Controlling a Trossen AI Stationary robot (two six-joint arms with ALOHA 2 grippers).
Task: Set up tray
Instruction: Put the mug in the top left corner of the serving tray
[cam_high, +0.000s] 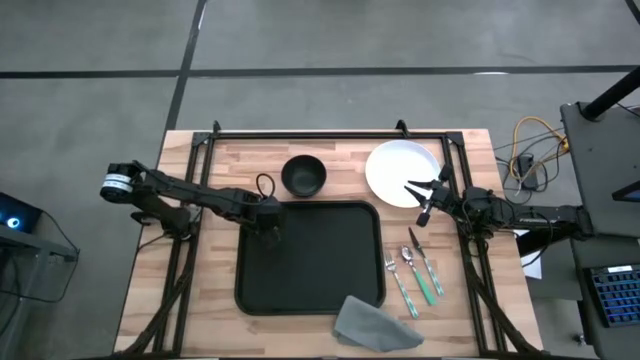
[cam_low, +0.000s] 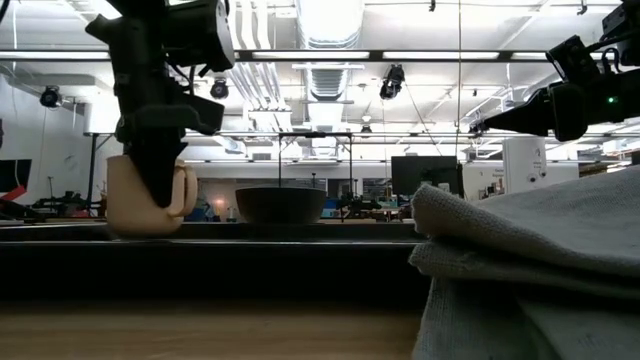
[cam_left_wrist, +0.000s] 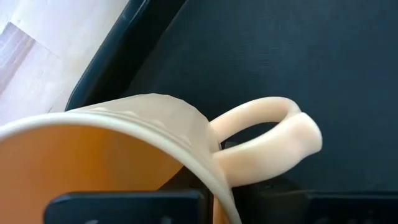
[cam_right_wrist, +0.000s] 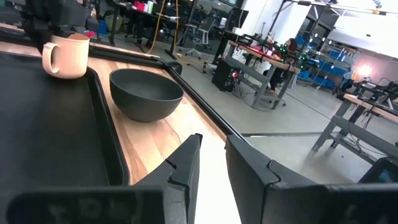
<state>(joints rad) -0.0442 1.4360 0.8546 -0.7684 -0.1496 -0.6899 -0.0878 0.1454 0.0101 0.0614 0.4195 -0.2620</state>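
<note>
A cream mug with a loop handle stands upright at the far left corner of the black tray. My left gripper reaches down onto the mug and is shut on it. From above, the gripper hides the mug. In the right wrist view the mug shows on the tray's far left corner. My right gripper waits at the table's right, open, level over the near edge of the white plate, with nothing between its fingers. My left gripper grips the mug's wall at the rim, right beside the handle, with one finger inside the mug and one outside. The fingers come from above, pointing steeply down. The mug stays upright, its base at the tray's floor; whether it rests there I cannot tell.
A black bowl sits on the wood just beyond the tray's far edge. A fork, a spoon and a knife lie right of the tray. A grey folded napkin lies over the tray's near right corner.
</note>
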